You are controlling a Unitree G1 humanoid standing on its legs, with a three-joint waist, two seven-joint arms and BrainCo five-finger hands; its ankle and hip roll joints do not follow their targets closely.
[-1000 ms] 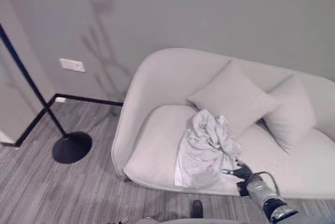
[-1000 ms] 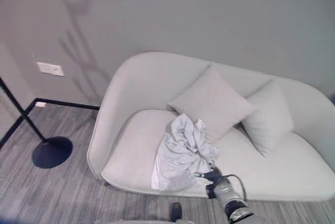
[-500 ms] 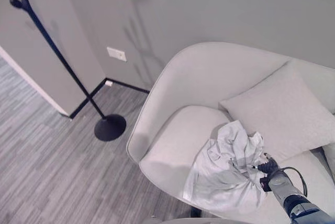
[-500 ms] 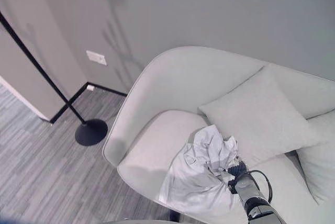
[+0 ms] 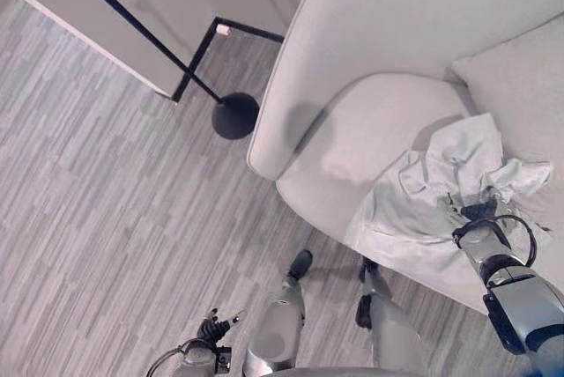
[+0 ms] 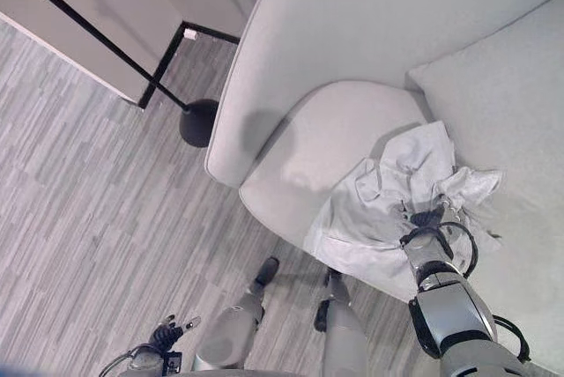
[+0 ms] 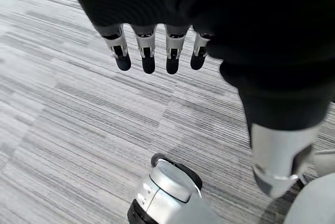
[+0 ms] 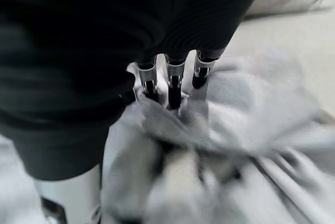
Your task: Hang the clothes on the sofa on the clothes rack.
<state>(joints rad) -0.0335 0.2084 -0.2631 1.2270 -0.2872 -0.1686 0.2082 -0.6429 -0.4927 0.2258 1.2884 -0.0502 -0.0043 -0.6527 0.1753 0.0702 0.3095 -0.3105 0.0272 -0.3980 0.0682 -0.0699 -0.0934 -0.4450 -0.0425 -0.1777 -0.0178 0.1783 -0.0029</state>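
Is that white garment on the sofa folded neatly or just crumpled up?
Crumpled. The white garment lies bunched in irregular folds on the sofa seat, one edge hanging over the front, with the right hand in the folds.

My right hand (image 5: 480, 211) is sunk in the crumpled clothes (image 5: 423, 210), its fingers still open. The clothes rack (image 5: 141, 20) is cut off at the picture's upper edge.

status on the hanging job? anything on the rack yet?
Done: nothing hung; the rack shows a bare pole and base. In hand: the right hand is among the folds of the pale garment, which lies on the sofa. The left hand hangs open over the floor. Left: lift, carry, hang.
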